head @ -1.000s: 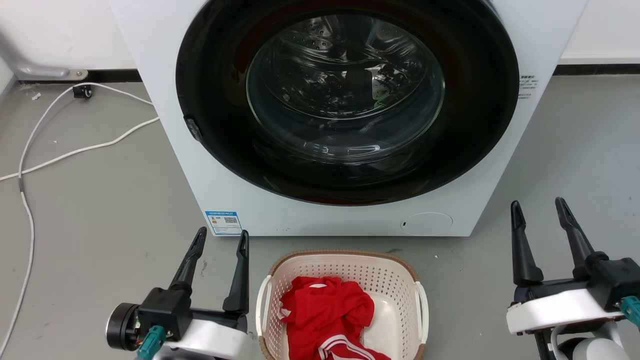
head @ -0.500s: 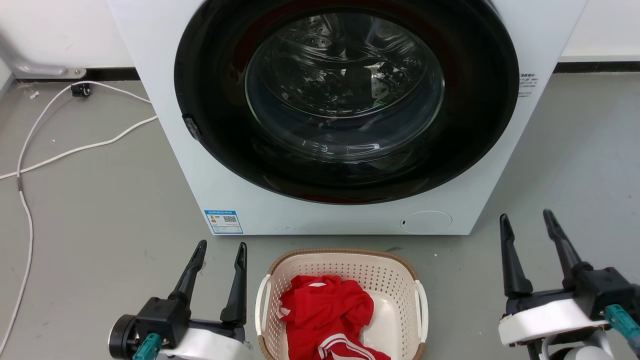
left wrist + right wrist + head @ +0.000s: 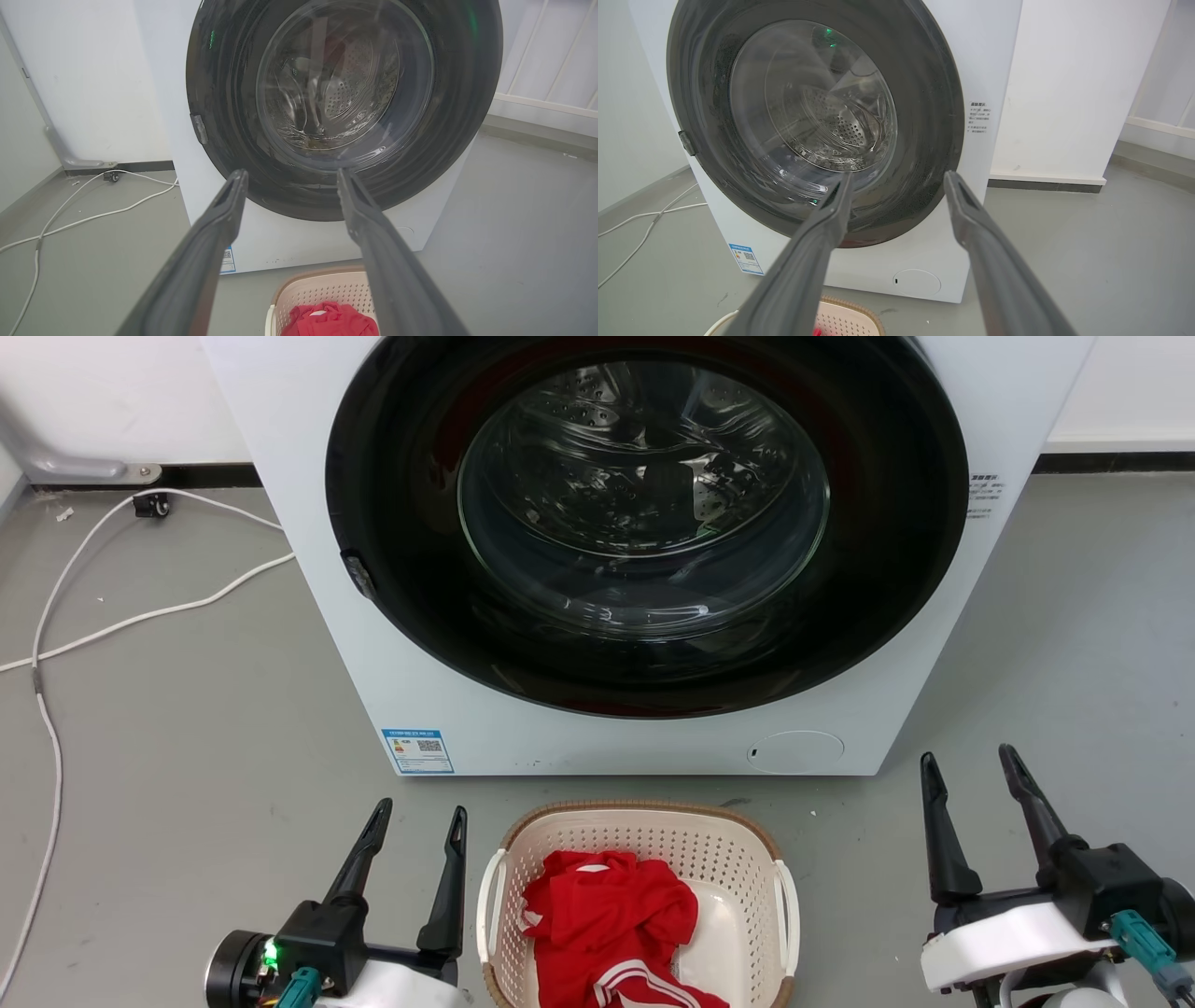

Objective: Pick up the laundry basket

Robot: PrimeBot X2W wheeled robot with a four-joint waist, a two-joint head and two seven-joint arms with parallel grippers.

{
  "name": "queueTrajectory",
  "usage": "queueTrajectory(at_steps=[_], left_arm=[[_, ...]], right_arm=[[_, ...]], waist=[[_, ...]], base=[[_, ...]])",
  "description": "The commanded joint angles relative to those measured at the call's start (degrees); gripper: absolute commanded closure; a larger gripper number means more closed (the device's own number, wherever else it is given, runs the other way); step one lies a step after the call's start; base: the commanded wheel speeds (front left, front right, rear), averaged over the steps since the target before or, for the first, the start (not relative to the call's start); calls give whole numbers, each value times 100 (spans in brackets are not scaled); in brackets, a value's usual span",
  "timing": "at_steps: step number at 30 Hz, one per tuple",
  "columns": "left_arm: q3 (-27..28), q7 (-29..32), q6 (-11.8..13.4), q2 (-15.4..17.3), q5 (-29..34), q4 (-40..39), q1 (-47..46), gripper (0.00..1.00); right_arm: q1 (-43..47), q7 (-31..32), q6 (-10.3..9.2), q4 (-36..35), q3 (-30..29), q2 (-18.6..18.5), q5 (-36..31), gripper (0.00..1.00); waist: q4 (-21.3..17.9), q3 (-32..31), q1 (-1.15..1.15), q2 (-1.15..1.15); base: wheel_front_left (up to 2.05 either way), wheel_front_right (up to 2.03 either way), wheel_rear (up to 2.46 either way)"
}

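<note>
The laundry basket (image 3: 644, 824) is cream with perforated walls, a brown woven-look rim and white side handles. It stands on the floor in front of the washer, with a red garment (image 3: 607, 915) inside. My left gripper (image 3: 418, 814) hangs open just left of the basket's left handle, holding nothing. Well off to the basket's right, my right gripper (image 3: 966, 758) is open and holds nothing. The left wrist view shows part of the laundry basket (image 3: 310, 287) at its bottom edge. In the right wrist view, only a corner of the laundry basket (image 3: 852, 317) shows at the bottom edge.
A white front-loading washer (image 3: 644, 541) with its dark round door shut stands right behind the basket. White cables (image 3: 140, 616) trail over the grey floor at the left. A white wall and dark skirting run along the back.
Both grippers have drawn back toward the bottom of the head view. The left gripper has shifted slightly right toward the basket, the right gripper left toward it. The basket has not moved.
</note>
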Motion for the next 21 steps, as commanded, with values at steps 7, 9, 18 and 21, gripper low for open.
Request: queueTrajectory(at_steps=[7, 9, 18, 21], left_arm=[[60, -44, -27, -20, -10, 131, 3, 0], [67, -44, -38, -25, 16, 155, 3, 0], [67, -44, -41, -29, -59, 165, -3, 0], [53, -44, -51, -29, -106, 180, 2, 0]], right_arm=[[-71, -14, -2, 185, 58, -12, 118, 0], [-96, -14, -2, 185, 50, -12, 148, 0], [-74, -14, -2, 169, 34, -12, 162, 0], [-90, -14, -2, 158, 36, -12, 174, 0]], waist=[[-2, -18, 0, 0], [-9, -27, 0, 0], [3, -31, 0, 0], [-3, 2, 0, 0]], base=[[0, 0, 0], [0, 0, 0], [0, 0, 0], [0, 0, 0]])
